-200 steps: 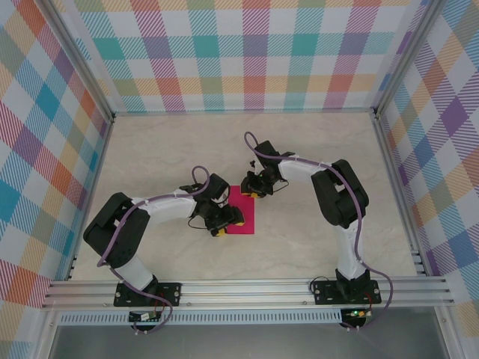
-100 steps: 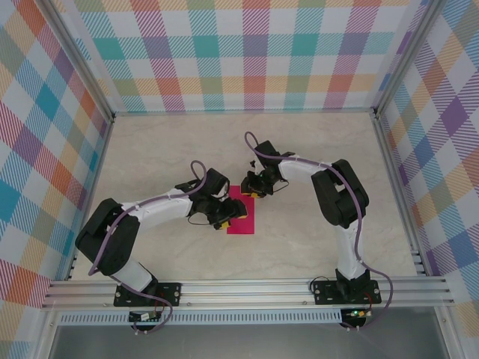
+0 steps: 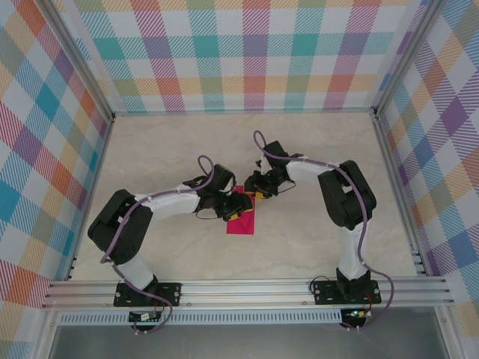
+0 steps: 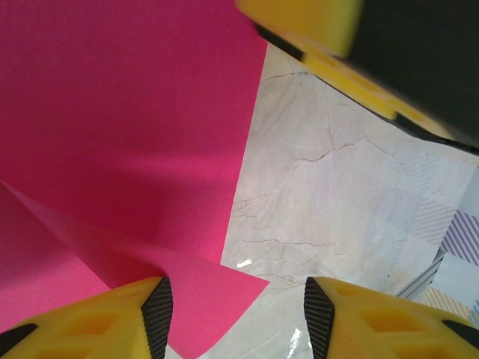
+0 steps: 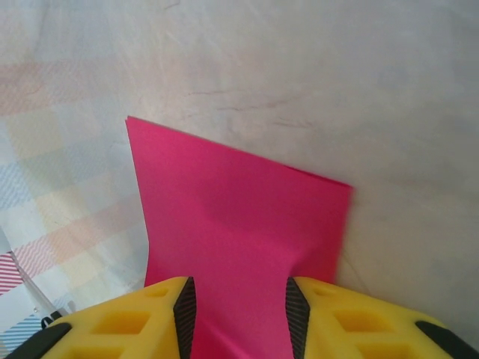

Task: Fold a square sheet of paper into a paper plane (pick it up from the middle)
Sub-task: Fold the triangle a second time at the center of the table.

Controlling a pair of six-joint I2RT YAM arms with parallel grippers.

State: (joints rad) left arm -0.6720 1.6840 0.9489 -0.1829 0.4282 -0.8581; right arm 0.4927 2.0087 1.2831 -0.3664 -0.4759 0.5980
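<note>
Item: square sheet of paper (image 3: 243,224), centre frame on table (image 3: 314,149), upper part hidden under both grippers; left gripper (image 4: 238,307) half-open astride a lifted corner; right gripper (image 5: 237,299) half-open astride the sheet; I cannot confirm contact.

Paper (image 3: 244,223) — far end partly hidden beneath left hand (image 3: 236,212) and right hand (image 3: 257,192)

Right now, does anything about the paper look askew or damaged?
Yes. By the left claw, a folded flap of the paper pokes past the sheet's straight edge onto the table, so the fold looks skewed. No tears.
</note>
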